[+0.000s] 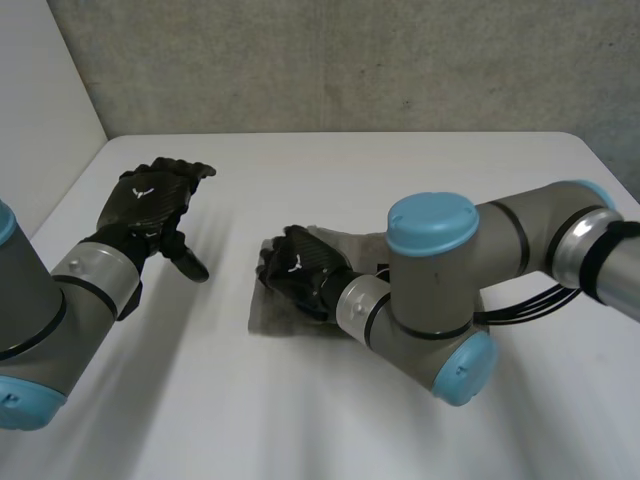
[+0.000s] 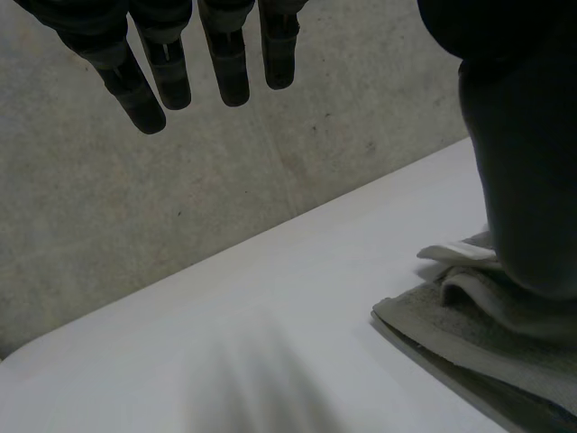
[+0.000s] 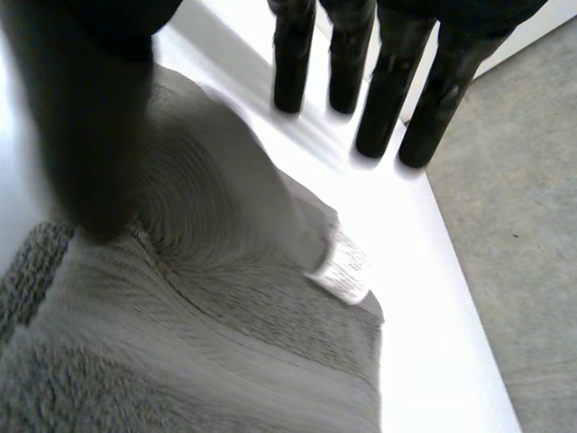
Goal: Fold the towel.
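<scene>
The folded grey terry towel [image 1: 272, 312] lay near the middle of the white table [image 1: 420, 170], a small white label [image 3: 343, 272] at one edge. The black right hand [image 1: 298, 268] rested over it with fingers [image 3: 381, 99] straight and spread. The black left hand [image 1: 150, 205] hung well apart, fingers [image 2: 227, 68] loosely extended and holding nothing.

The right hand [image 1: 298, 270] and right arm [image 1: 440, 270] are covering most of the towel [image 1: 268, 318] in the head view, with just its edges peeking out, and the print on its label [image 3: 343, 271] is reading too small to make out.
</scene>
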You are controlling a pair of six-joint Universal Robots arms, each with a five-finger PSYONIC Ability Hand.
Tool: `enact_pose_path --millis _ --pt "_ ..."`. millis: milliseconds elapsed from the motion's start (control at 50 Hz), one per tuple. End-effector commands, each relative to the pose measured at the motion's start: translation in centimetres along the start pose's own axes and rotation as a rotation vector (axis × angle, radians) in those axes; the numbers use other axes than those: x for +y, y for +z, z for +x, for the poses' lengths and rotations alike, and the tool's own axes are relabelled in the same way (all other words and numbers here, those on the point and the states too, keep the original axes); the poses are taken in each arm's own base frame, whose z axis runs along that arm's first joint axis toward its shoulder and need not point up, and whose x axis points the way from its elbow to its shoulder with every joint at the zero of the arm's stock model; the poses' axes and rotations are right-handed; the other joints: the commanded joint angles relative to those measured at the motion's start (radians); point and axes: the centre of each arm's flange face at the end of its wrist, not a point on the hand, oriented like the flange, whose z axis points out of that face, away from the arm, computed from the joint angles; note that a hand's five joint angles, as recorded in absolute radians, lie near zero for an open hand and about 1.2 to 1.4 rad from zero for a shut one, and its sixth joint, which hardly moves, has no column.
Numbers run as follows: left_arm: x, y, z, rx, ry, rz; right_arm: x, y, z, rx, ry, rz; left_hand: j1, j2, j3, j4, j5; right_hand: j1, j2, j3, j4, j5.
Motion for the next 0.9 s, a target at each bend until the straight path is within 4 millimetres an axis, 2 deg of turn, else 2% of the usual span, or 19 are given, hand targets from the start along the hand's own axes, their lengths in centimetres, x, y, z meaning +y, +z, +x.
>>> enact_pose_path --millis 20,40,80,100,120,140,180,300,320,400,420,460,540,640,660,680,720,760,900 --pt "-0.1 0.1 0.8 0.026 0.022 0.012 -1.0 -1.5 2.8 0.115 0.114 0.035 -0.091 -0.085 -0.070 -0.092 -0.215 -0.168 -0.149 -0.186 -0.172 -0.128" --pt "-0.1 0.1 0.8 0.026 0.022 0.012 -1.0 -1.5 2.8 0.115 0.114 0.035 -0.091 -0.085 -0.070 -0.092 -0.215 -0.168 -0.149 -0.186 -0.172 -0.128" --pt "0.1 0.2 1.3 0.042 0.025 0.007 -1.0 -3.8 5.6 0.187 0.202 0.027 -0.091 -0.085 -0.070 -0.092 -0.215 -0.168 -0.149 -0.186 -0.172 -0.128" --pt "0.2 0.3 1.8 0.056 0.027 0.005 -1.0 -3.8 5.6 0.187 0.203 0.027 -0.091 -0.085 -0.070 -0.092 -0.215 -0.168 -0.149 -0.186 -0.172 -0.128" --pt "0.2 0.3 2.5 0.077 0.031 0.008 0.3 -4.8 6.8 0.216 0.258 -0.005 -0.091 -0.085 -0.070 -0.092 -0.215 -0.168 -0.149 -0.186 -0.172 -0.128" --pt "0.2 0.3 2.5 0.077 0.031 0.008 0.3 -4.8 6.8 0.217 0.258 -0.005 -0.091 -0.085 -0.070 -0.092 -0.215 -0.168 -0.149 -0.186 -0.172 -0.128" --pt "0.4 0.3 3.8 0.117 0.036 0.007 2.3 -6.6 7.6 0.244 0.341 -0.059 -0.091 -0.085 -0.070 -0.092 -0.215 -0.168 -0.149 -0.186 -0.172 -0.128" --pt "0.8 0.3 5.9 0.176 0.052 0.004 5.0 -8.6 6.5 0.231 0.406 -0.149 -0.088 -0.082 -0.067 -0.089 -0.213 -0.168 -0.149 -0.186 -0.172 -0.128" --pt "1.0 0.3 6.6 0.194 0.068 0.002 6.2 -9.0 6.1 0.223 0.427 -0.181 -0.082 -0.077 -0.062 -0.083 -0.207 -0.168 -0.149 -0.186 -0.172 -0.128" --pt "3.0 0.0 8.6 0.255 0.169 -0.039 9.5 -10.3 6.0 0.233 0.469 -0.254 -0.064 -0.059 -0.044 -0.066 -0.189 -0.168 -0.149 -0.186 -0.172 -0.128" --pt "3.0 0.0 8.6 0.255 0.169 -0.039 9.5 -10.3 6.0 0.233 0.469 -0.255 -0.064 -0.059 -0.044 -0.065 -0.189 -0.168 -0.149 -0.186 -0.172 -0.128" --pt "3.7 -0.1 9.0 0.267 0.206 -0.051 11.2 -11.0 6.0 0.243 0.467 -0.282 -0.064 -0.059 -0.044 -0.065 -0.189 0.000 0.018 -0.019 -0.005 0.039" --pt "4.8 -0.3 9.5 0.289 0.296 -0.070 12.5 -11.6 6.5 0.272 0.456 -0.306 -0.073 -0.068 -0.053 -0.074 -0.198 0.179 0.198 0.161 0.175 0.219" --pt "4.7 -0.3 9.3 0.267 0.303 -0.069 14.0 -12.2 7.3 0.302 0.452 -0.344 -0.076 -0.071 -0.056 -0.077 -0.201 0.506 0.524 0.488 0.502 0.545" --pt "4.6 -0.3 9.3 0.259 0.302 -0.068 14.8 -12.3 7.4 0.304 0.466 -0.359 -0.079 -0.074 -0.059 -0.080 -0.204 0.692 0.710 0.674 0.688 0.731" --pt "4.6 -0.3 9.3 0.259 0.302 -0.068 14.8 -12.3 7.4 0.304 0.466 -0.359 -0.079 -0.074 -0.059 -0.080 -0.204 0.694 0.712 0.675 0.690 0.733" --pt "4.5 -0.4 9.1 0.246 0.300 -0.068 16.1 -12.4 7.3 0.305 0.492 -0.385 -0.082 -0.077 -0.062 -0.083 -0.207 0.934 0.952 0.915 0.929 0.973" --pt "4.5 -0.4 9.2 0.245 0.296 -0.067 16.4 -12.5 7.3 0.307 0.496 -0.391 -0.082 -0.077 -0.062 -0.083 -0.207 1.042 1.061 1.024 1.038 1.082" --pt "4.3 -0.7 9.6 0.244 0.291 -0.051 16.6 -13.4 8.1 0.326 0.501 -0.396 -0.088 -0.082 -0.067 -0.089 -0.213 1.054 1.072 1.036 1.050 1.093"
